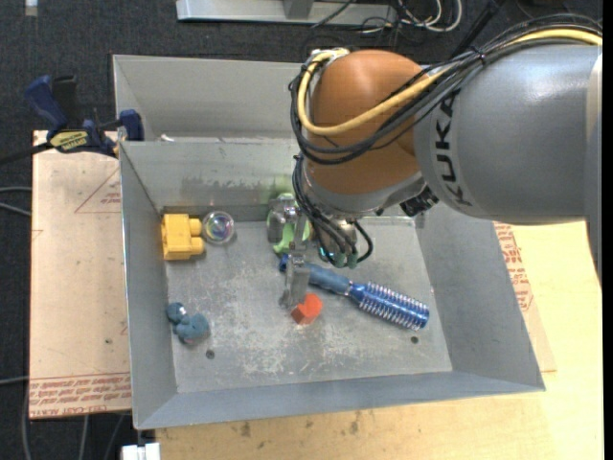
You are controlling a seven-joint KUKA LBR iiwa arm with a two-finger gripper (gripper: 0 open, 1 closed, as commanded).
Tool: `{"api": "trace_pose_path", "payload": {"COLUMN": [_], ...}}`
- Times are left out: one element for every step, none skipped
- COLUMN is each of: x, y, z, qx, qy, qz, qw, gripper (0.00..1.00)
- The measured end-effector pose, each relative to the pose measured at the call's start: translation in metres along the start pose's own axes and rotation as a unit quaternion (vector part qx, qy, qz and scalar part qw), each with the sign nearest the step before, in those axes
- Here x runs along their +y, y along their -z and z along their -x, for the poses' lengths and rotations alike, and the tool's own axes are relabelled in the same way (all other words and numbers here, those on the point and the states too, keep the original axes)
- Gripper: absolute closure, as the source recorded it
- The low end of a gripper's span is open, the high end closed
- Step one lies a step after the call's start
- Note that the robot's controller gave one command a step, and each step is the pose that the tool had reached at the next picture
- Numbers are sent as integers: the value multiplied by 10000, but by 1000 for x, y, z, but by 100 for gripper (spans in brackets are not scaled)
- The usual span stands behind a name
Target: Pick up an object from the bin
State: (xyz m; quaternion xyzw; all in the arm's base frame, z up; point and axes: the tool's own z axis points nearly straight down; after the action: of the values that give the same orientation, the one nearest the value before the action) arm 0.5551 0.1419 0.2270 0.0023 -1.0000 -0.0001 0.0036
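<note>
My gripper point(293, 293) hangs low in the middle of the bin, under the arm's orange cover. Its tip stands at the left end of a blue brush point(369, 295), which lies slanting down to the right with its ribbed bristle head at the right. A small orange-red block point(306, 310) lies just below and right of the tip, close to the brush handle. Whether the tip touches either one I cannot tell. A green and grey thing point(281, 224) lies just behind the gripper, partly hidden by it.
At the left of the bin lies a yellow block point(179, 236) with a small clear round thing point(218, 226) beside it. A blue-grey lump point(188, 325) sits at the front left. The arm covers the bin's back right.
</note>
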Motion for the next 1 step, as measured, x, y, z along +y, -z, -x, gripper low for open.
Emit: {"api": "trace_pose_path", "payload": {"x": [85], "y": [-52], "z": [-65], "qx": [-1], "qy": [740], "qz": [6], "qw": [9973], "gripper": [0]}}
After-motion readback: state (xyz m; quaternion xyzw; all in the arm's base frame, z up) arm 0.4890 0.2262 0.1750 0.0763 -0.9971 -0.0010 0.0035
